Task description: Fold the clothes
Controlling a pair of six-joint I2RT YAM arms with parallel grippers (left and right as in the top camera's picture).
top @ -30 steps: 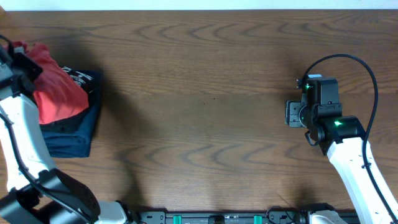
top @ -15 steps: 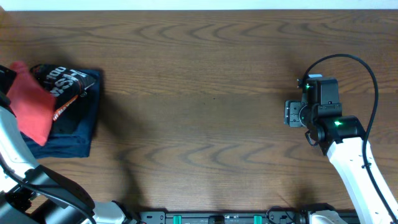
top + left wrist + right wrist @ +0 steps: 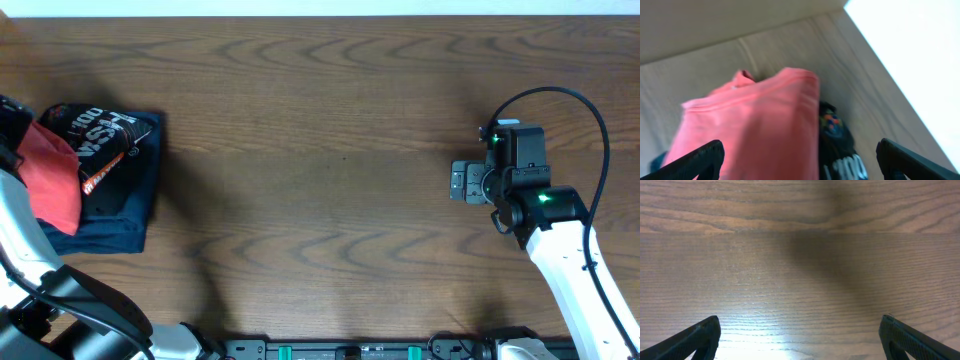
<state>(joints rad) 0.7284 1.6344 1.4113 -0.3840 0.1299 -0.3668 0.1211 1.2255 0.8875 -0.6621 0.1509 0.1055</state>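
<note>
Orange-red T-shirt [image 3: 52, 188] overlaps black garment [image 3: 97, 142] on navy garment [image 3: 125, 218].

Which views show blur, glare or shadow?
Left wrist: shirt soft, likely too close; upper right corner blown out white. Right wrist: table grain sharp, glare patch bottom centre, broad shadow across the middle. Overhead: sharp, evenly lit, faint shadows at left.
</note>
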